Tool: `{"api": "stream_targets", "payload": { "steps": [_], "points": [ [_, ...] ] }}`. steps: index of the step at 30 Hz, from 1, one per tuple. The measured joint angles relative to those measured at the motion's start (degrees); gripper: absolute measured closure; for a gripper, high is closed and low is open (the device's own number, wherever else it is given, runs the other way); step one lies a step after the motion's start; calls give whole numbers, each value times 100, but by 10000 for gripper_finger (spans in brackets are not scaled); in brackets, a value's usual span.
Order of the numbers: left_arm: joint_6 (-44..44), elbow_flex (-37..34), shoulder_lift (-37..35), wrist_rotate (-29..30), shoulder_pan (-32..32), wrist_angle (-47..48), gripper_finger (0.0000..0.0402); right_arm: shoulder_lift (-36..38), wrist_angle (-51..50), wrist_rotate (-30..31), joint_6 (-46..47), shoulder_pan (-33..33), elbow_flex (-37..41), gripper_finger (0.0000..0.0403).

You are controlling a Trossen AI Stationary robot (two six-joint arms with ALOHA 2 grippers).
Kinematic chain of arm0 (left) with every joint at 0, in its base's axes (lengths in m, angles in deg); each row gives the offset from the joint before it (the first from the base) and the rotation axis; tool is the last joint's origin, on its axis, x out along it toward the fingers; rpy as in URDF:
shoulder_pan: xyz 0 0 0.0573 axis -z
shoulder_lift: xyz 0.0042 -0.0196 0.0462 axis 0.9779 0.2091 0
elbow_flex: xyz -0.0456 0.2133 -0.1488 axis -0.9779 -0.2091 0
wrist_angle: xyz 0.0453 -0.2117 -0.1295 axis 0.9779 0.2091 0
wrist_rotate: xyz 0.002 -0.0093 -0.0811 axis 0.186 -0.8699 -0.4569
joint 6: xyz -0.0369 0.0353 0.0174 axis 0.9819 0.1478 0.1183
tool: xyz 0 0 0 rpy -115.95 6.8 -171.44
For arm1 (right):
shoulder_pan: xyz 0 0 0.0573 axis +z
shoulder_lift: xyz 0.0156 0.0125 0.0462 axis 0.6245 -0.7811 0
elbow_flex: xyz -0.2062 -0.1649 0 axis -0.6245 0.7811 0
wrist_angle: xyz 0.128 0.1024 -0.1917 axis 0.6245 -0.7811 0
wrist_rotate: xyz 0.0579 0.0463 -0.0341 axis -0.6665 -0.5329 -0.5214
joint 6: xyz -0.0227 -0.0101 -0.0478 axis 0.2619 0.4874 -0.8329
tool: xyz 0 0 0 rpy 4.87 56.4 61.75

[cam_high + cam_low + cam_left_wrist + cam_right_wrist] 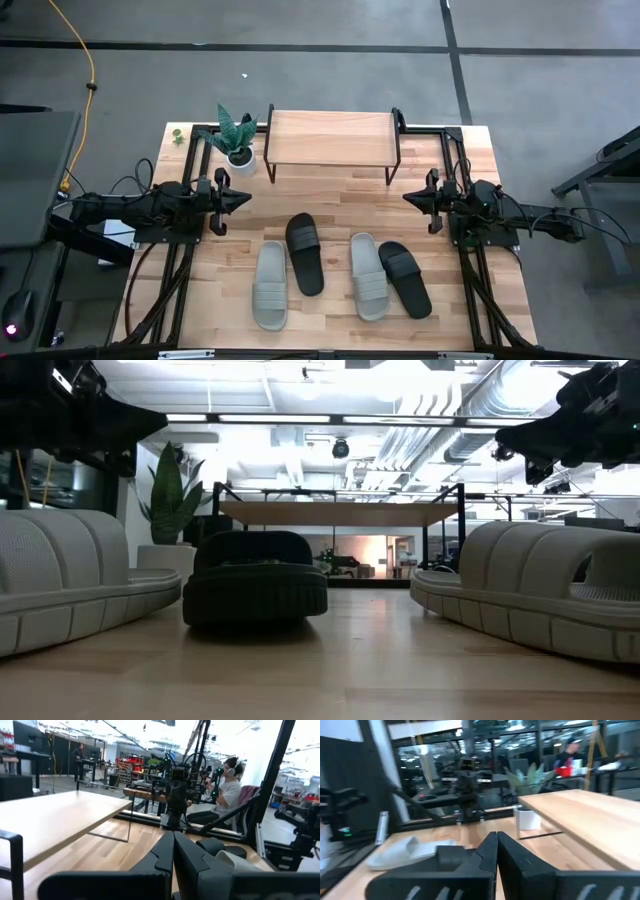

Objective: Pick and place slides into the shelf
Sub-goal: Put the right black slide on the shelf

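Several slides lie flat on their soles on the table's near half: a pale grey-green one [270,286], a black one [304,252], another pale one [368,276] and another black one [405,278]. The shelf [331,139], a light plank on thin black legs, stands at the far middle. My left gripper [244,199] is shut at the table's left side, level, pointing right, with nothing in it. My right gripper [408,198] is shut at the right side, pointing left, likewise holding nothing. The two face each other across the slides' far ends.
A small potted plant in a white pot [238,140] stands just left of the shelf. Black frame rails [160,290] run along both table sides under the arms. Bare wood lies between the shelf and the slides. People sit in the room beyond [231,785].
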Motion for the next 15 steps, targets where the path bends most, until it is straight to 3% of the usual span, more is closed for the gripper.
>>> {"api": "stream_targets", "payload": {
  "steps": [15],
  "points": [
    [493,2,-2,-311,1,29,401,0,185,-284,-54,2,0,402]
  ]
}}
